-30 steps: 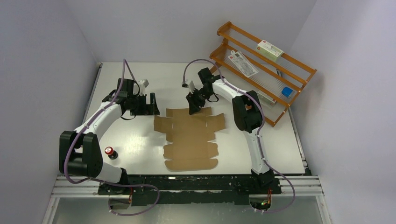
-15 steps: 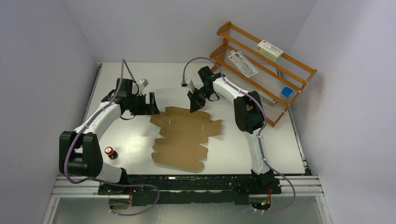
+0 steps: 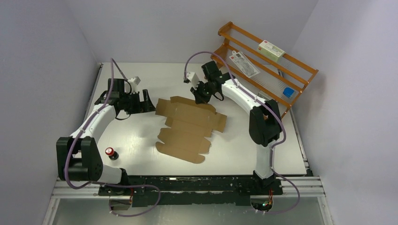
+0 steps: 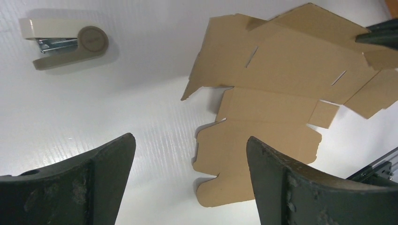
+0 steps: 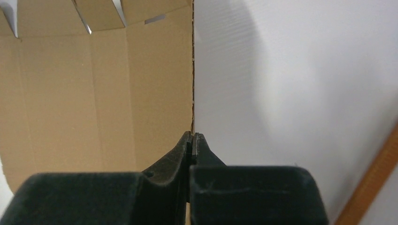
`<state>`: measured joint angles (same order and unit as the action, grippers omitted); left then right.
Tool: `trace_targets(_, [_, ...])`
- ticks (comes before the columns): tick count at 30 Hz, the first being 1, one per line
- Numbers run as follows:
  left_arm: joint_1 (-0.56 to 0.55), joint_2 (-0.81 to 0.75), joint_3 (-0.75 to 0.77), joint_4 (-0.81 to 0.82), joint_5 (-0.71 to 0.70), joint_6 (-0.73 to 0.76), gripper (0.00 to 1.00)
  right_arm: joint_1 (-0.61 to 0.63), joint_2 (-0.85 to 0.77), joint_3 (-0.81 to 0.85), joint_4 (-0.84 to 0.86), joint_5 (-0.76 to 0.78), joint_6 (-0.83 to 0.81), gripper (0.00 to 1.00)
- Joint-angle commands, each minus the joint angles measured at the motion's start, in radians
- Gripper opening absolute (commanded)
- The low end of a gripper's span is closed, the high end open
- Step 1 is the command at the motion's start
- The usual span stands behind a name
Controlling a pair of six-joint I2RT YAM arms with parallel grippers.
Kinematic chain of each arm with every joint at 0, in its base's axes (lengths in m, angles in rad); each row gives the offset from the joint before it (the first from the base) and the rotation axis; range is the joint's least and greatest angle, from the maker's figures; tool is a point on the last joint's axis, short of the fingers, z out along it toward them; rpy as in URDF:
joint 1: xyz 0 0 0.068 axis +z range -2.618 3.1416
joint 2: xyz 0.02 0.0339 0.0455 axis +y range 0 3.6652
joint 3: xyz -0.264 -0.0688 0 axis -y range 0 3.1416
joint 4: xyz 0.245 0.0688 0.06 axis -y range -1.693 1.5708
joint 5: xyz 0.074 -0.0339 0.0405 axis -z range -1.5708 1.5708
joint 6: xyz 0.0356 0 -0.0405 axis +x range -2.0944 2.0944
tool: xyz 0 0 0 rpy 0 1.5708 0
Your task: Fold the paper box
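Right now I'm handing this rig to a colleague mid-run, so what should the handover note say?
Right gripper: shut on the far edge of the paper box, which looks slightly raised there.
Left gripper: open, holding nothing, beside the sheet's left side.
Done: the sheet is gripped, but no panel is folded yet.
Left: fold up all walls and flaps, then tuck the tabs.
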<state>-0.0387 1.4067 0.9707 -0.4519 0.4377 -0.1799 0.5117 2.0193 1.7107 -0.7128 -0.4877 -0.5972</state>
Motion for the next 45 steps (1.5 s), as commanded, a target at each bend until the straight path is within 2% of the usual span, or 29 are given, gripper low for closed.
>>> trace_targets(1, [0.032, -0.036, -0.013, 0.055, 0.074, -0.015, 0.93, 0.023, -0.110, -0.096, 0.141, 0.142, 0.032, 0.00])
trace_targets(8, [0.033, -0.039, -0.001, 0.085, 0.088, -0.044, 0.93, 0.069, -0.284, -0.263, 0.306, 0.279, -0.011, 0.00])
trace_targets(10, [0.033, -0.059, -0.028, 0.146, 0.101, -0.099, 0.93, 0.079, -0.303, -0.279, 0.311, 0.296, -0.042, 0.00])
trace_targets(12, [0.031, -0.074, -0.061, 0.234, 0.116, -0.162, 0.93, 0.087, -0.321, -0.303, 0.302, 0.286, -0.143, 0.00])
trace_targets(14, [0.030, -0.069, -0.071, 0.273, 0.128, -0.200, 0.93, 0.097, -0.356, -0.351, 0.365, 0.325, -0.153, 0.00])
trace_targets(19, [0.028, -0.024, 0.029, 0.214, 0.097, -0.143, 0.93, 0.125, -0.458, -0.524, 0.539, 0.370, -0.253, 0.00])
trace_targets(23, [0.026, -0.014, 0.048, 0.245, 0.093, -0.111, 0.93, 0.160, -0.505, -0.635, 0.677, 0.427, -0.321, 0.00])
trace_targets(29, [0.012, -0.054, -0.060, 0.427, 0.086, -0.153, 0.91, 0.236, -0.528, -0.719, 0.749, 0.557, -0.390, 0.00])
trace_targets(35, [-0.057, -0.164, -0.168, 0.443, -0.113, -0.214, 0.91, 0.295, -0.569, -0.793, 0.775, 0.662, -0.425, 0.00])
trace_targets(41, [-0.059, -0.347, -0.461, 0.722, -0.145, -0.326, 0.90, 0.357, -0.633, -0.894, 0.853, 0.745, -0.491, 0.00])
trace_targets(45, [-0.063, -0.399, -0.588, 0.875, -0.121, -0.305, 0.90, 0.400, -0.643, -0.907, 0.850, 0.791, -0.491, 0.00])
